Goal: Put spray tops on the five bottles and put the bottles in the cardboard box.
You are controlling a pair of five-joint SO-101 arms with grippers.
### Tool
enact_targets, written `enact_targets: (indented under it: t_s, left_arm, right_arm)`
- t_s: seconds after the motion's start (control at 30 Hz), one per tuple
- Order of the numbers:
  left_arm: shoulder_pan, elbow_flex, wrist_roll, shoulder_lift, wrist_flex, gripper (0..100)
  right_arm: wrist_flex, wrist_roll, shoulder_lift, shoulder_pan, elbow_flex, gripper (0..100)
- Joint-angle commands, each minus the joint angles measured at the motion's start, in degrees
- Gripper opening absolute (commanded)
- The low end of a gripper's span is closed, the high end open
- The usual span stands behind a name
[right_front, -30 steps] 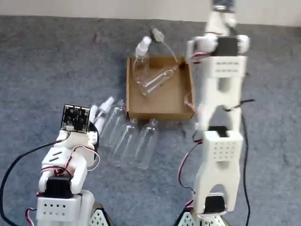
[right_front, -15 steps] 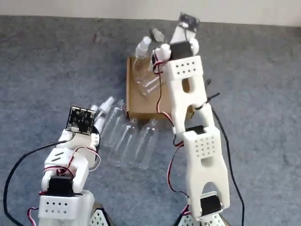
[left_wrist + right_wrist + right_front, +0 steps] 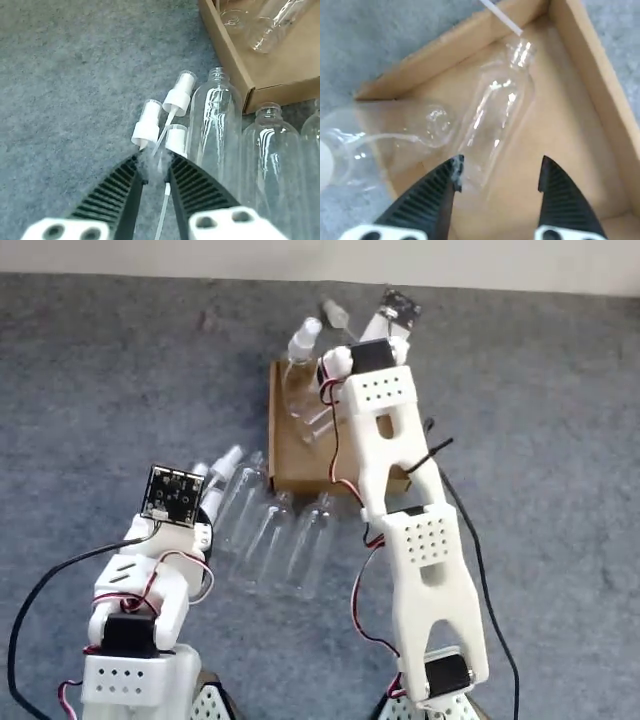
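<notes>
While R fingers (image 3: 427,200) hang wide apart just over a clear plastic bottle (image 3: 495,115) lying in the brown cardboard box (image 3: 580,75), L fingers (image 3: 120,195) sit barely apart, w/ white plastic spray tops (image 3: 147,122) right at their tips.

High view: fixed overhead, looking down on the table (image 3: 100,390) from afar. Wrist views: close, angled downward. Left wrist view takes a corner of the cardboard box (image 3: 280,92); right wrist view its interior. All three overlap there.
</notes>
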Motion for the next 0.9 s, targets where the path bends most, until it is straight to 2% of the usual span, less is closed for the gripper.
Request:
enact_targets:
  t_s: [0.0, 0.37, 0.6, 0.87]
  left_arm:
    - [-0.48, -0.31, -0.44, -0.48, -0.97, 0]
    - [-0.48, -0.31, -0.44, -0.48, -0.97, 0]
    - [-0.48, -0.31, -0.44, -0.48, -0.97, 0]
    - [-0.48, -0.31, -0.44, -0.48, -0.97, 0]
  right_arm:
    - [-2.07, -0.70, -1.45, 0.92, -0.40, 19.6]
    - [-2.86, -0.35, -1.27, 1.01, -0.13, 19.6]
    - [-2.86, -0.26, 5.76, 1.01, -0.75, 19.6]
    - [-0.84, -0.26, 7.16, 3.82, -0.84, 19.6]
